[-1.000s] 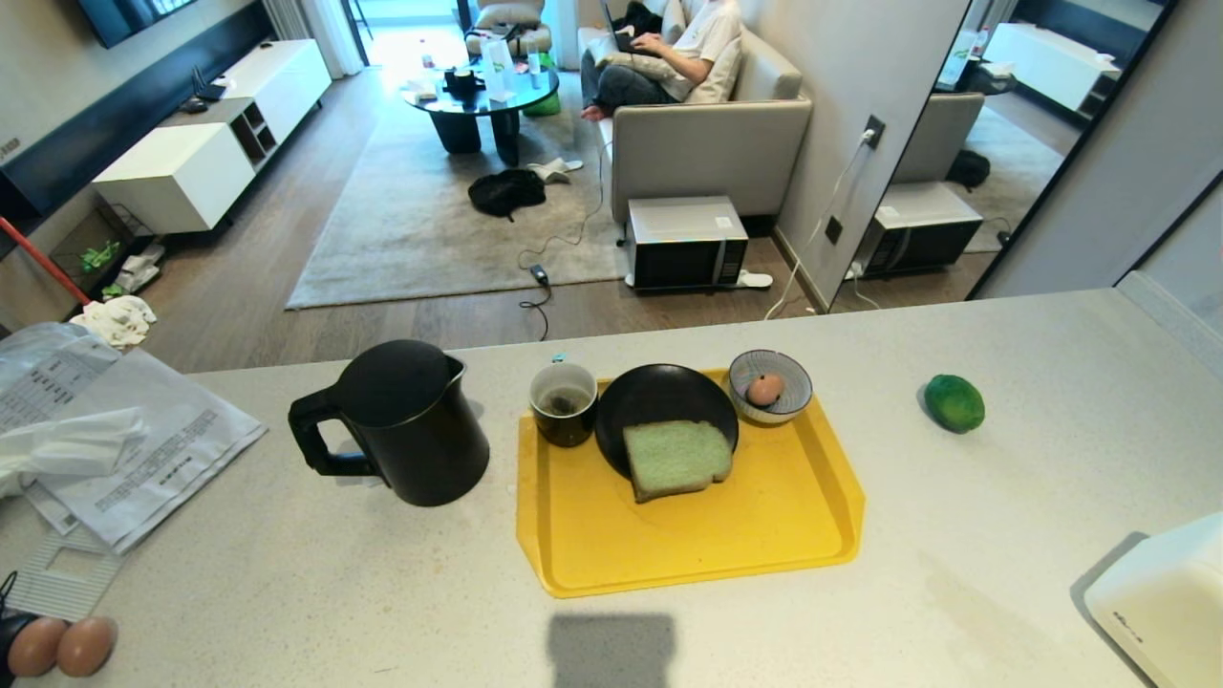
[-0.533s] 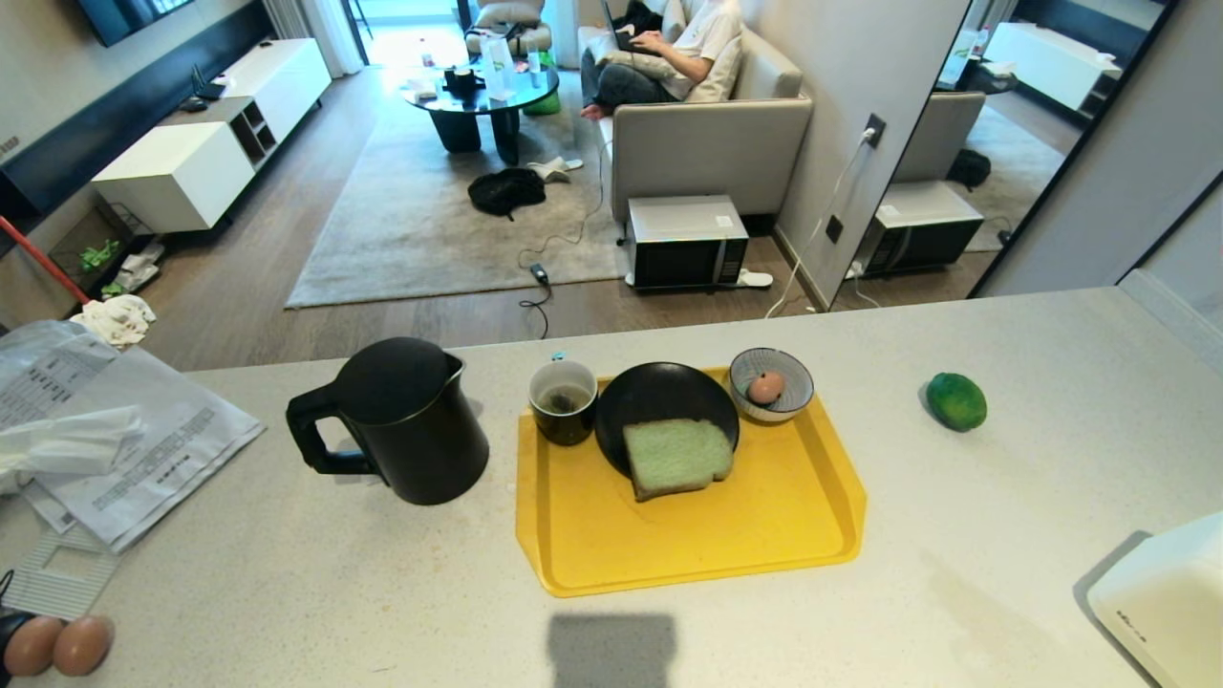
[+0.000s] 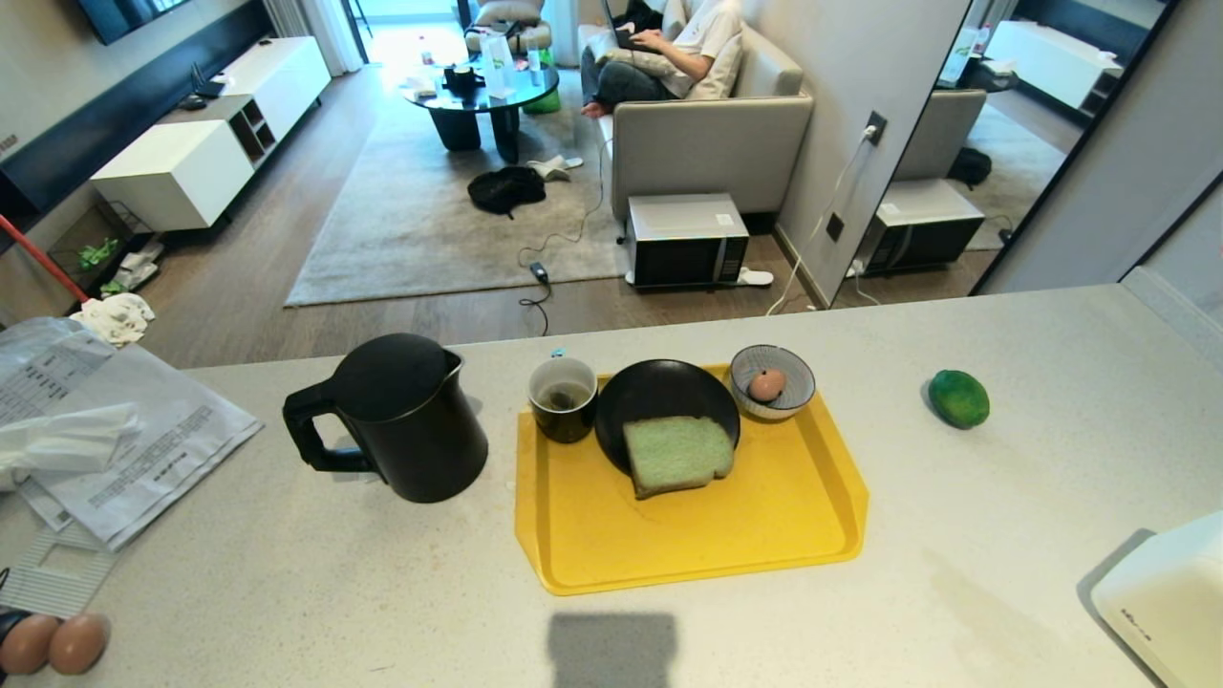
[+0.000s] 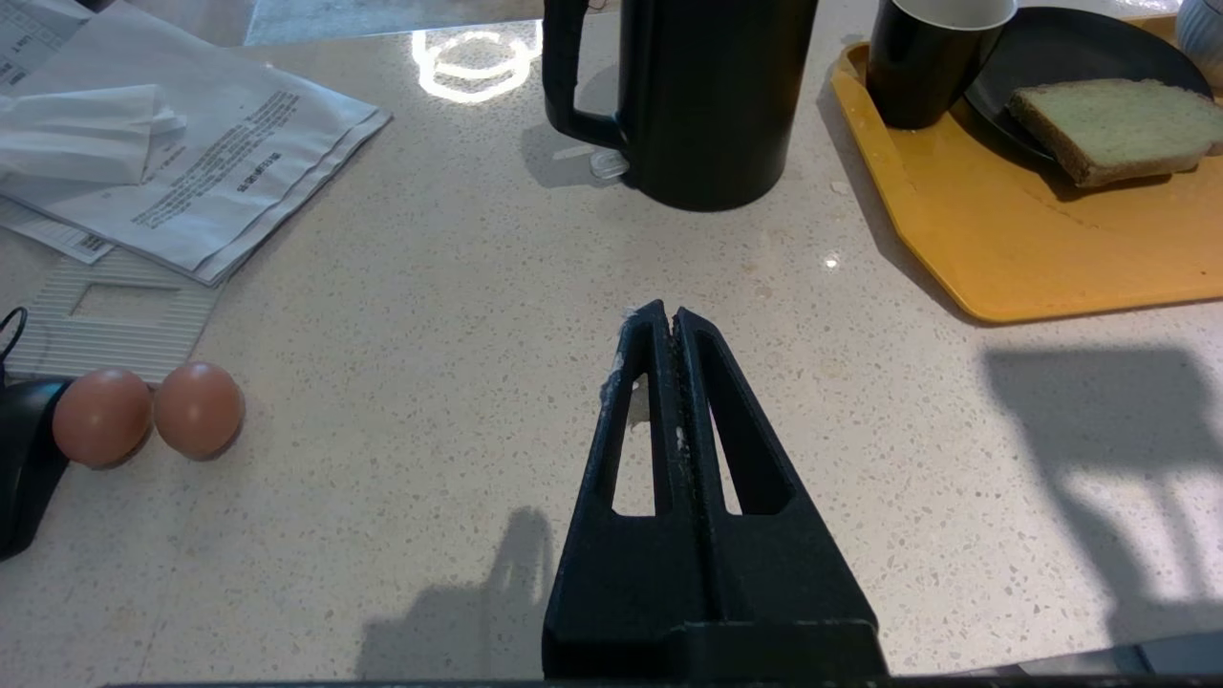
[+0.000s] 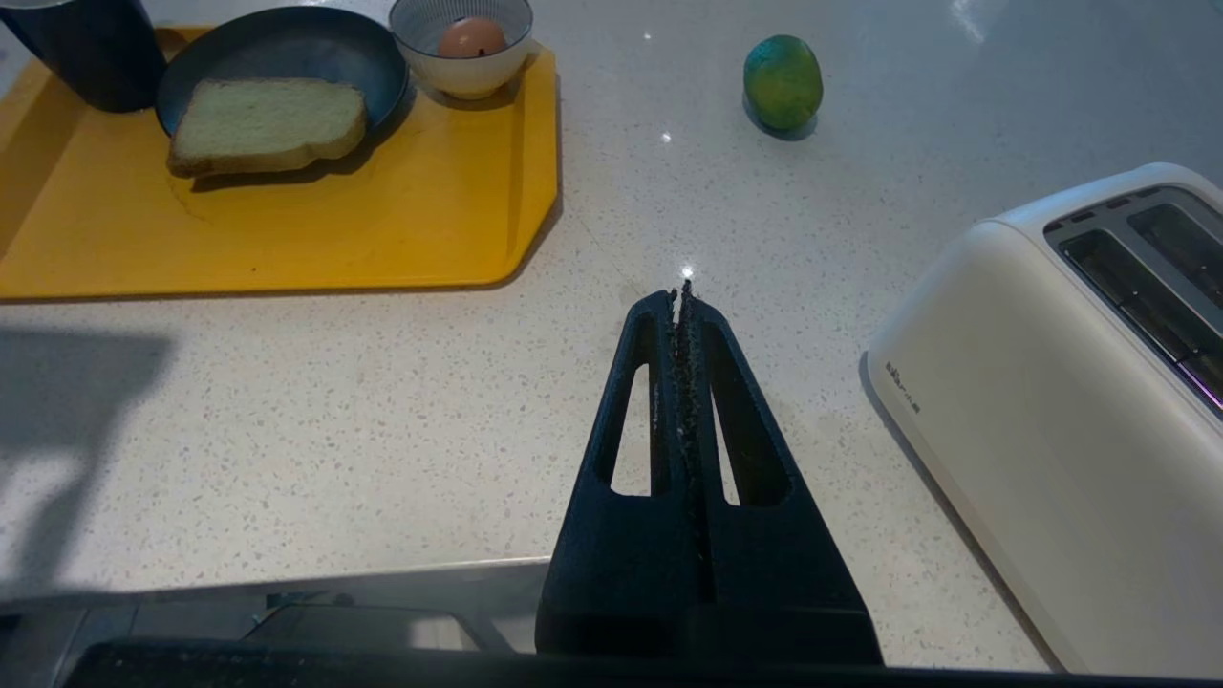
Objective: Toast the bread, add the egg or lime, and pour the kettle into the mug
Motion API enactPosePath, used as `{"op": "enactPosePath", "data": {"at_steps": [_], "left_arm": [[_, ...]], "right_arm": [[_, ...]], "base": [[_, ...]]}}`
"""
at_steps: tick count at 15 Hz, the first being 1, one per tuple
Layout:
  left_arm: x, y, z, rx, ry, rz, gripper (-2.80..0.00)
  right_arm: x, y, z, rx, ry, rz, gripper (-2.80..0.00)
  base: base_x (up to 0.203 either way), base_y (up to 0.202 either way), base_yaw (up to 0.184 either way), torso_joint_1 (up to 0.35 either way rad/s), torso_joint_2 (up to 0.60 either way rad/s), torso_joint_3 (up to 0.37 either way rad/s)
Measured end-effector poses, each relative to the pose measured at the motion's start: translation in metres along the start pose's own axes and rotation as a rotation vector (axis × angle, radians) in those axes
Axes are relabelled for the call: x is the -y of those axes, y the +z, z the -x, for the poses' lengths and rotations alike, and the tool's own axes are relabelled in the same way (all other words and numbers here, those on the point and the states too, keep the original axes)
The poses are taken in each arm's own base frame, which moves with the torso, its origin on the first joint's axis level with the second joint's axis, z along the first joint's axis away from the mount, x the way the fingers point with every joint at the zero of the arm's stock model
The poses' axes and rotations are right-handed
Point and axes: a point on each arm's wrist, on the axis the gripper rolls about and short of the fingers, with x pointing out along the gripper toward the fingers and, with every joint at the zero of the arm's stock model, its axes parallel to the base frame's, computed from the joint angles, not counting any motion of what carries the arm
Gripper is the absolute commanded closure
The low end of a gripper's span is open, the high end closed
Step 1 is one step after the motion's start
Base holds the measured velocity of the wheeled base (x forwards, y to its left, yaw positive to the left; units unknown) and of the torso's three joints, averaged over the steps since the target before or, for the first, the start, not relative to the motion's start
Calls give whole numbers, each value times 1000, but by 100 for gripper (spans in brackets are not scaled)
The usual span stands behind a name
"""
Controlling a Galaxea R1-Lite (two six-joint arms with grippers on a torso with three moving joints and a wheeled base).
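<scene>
On the table (image 3: 287, 573), mid-frame in the head view, a yellow tray (image 3: 688, 545) carries the mug (image 3: 563, 398), a black plate (image 3: 659, 397) with the bread (image 3: 676, 455) and a bowl (image 3: 793, 401) holding the egg (image 3: 765, 384). Left of the tray stands the kettle (image 3: 401, 420); the lime (image 3: 958, 398) lies at right. A toaster (image 3: 1161, 612) sits lower right. Both the left claw (image 4: 664, 320) and right claw (image 5: 676, 298) hover over bare table, tips pressed together, empty.

Matte black kettle (image 3: 406, 420), speckled stone counter (image 3: 955, 535)
</scene>
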Motion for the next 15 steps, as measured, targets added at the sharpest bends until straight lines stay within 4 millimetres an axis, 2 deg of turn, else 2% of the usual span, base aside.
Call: {"op": "enactPosePath", "data": {"at_steps": [15], "left_arm": [[0,0,0,0,0,0,0]], "right_arm": [[0,0,0,0,-1,2,0]], "base": [[0,0,0,-51,116,57]]}}
